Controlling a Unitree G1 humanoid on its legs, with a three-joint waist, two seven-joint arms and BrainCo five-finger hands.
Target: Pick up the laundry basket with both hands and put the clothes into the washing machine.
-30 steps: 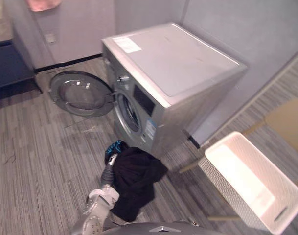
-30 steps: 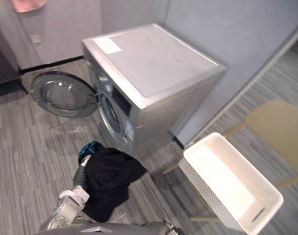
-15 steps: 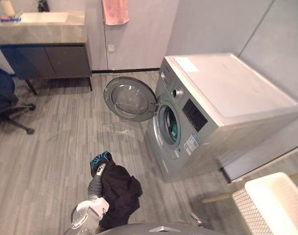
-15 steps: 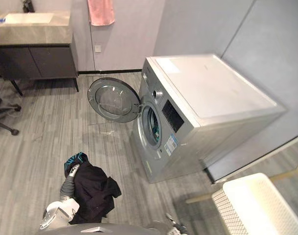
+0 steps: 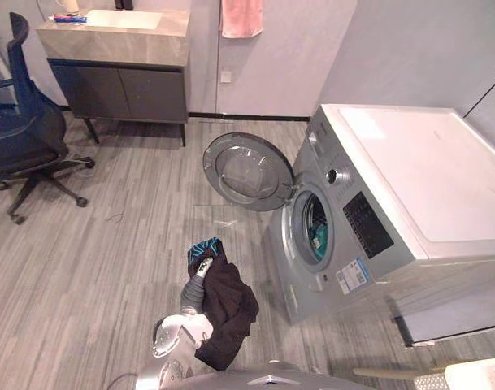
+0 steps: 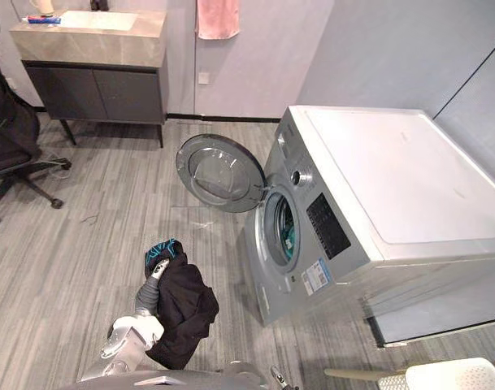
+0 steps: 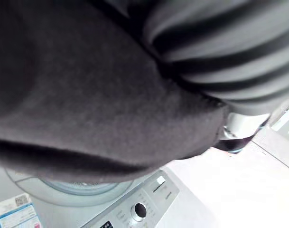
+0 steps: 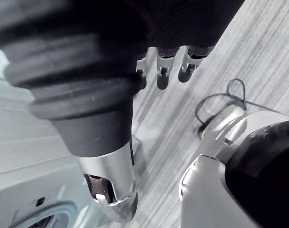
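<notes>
At the upper left of the left eye view a dark blue swivel office chair (image 5: 23, 134) stands on the grey plank floor (image 5: 101, 268). Just right of it, against the back wall, is a dark cabinet with a grey stone top (image 5: 117, 57) and a white basin set in it. A pink towel (image 5: 241, 16) hangs on the wall at the top centre.

At the lower centre the left hand (image 5: 201, 264) is raised above the floor, wrapped in laundry. A teal-and-black cloth (image 5: 205, 246) covers its top, and a black garment (image 5: 229, 309) hangs from it in loose folds down towards the bottom edge. The cloth hides much of the hand, but it can be seen to be clenched. In the left wrist view the same black garment drapes above the machine's drum rim and control knob.

Behind the clothes, the round glass-fronted door (image 5: 247, 172) stands swung wide open. It belongs to the silver front-loading washing machine (image 5: 393, 203) on the right side, with a bit of teal fabric (image 5: 318, 236) already inside its drum.

In the lower right corner a rim of the white perforated plastic laundry basket (image 5: 475, 374) shows, well apart from both hands.

In the right wrist view the right hand (image 8: 162, 71) hangs relaxed above the floor, fingers straight, holding nothing.
</notes>
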